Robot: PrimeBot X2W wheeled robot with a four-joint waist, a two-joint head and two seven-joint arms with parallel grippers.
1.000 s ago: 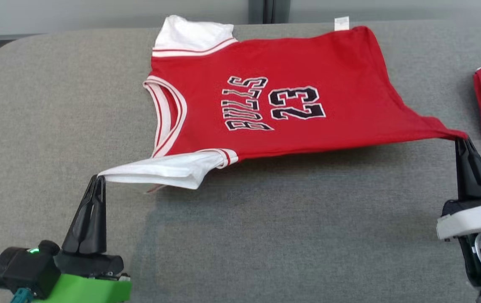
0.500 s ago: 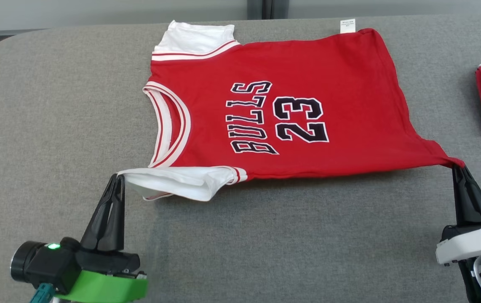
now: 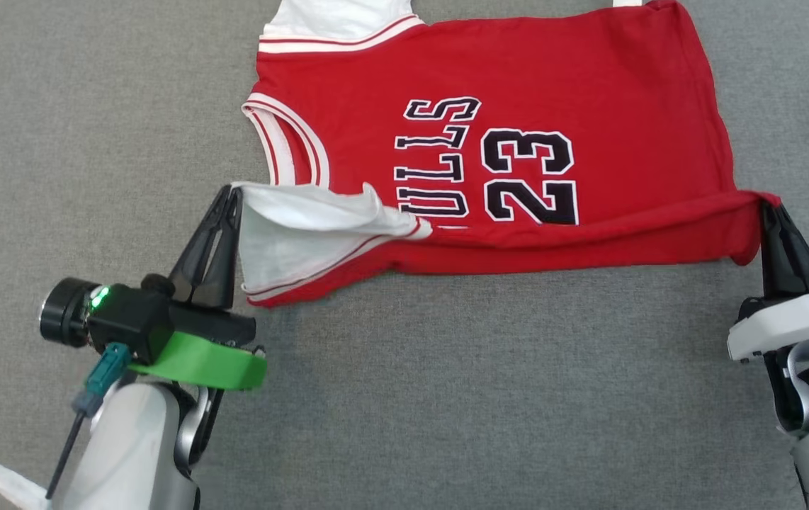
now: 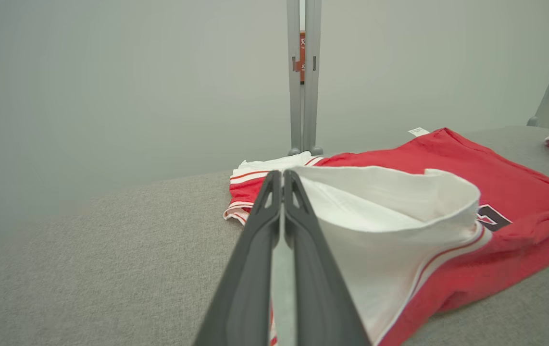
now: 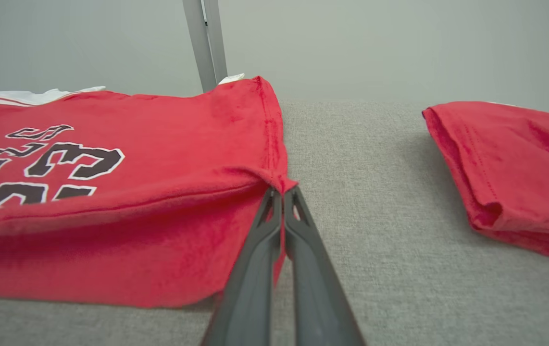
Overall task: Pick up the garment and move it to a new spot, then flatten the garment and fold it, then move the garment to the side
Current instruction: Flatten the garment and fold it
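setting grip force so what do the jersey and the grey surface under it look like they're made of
The jersey: soft matte knit, cotton or polyester, can't tell which; it sags and creases along the lifted edge, with a stitched hem. The grey surface: matte woven or felt-like cloth covering, judging by its fine speckled texture; what lies beneath is hidden.

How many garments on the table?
2. The jersey lies on the table, held at its near edge by the left gripper and right gripper. A folded red garment lies to its right. Others could be out of frame.
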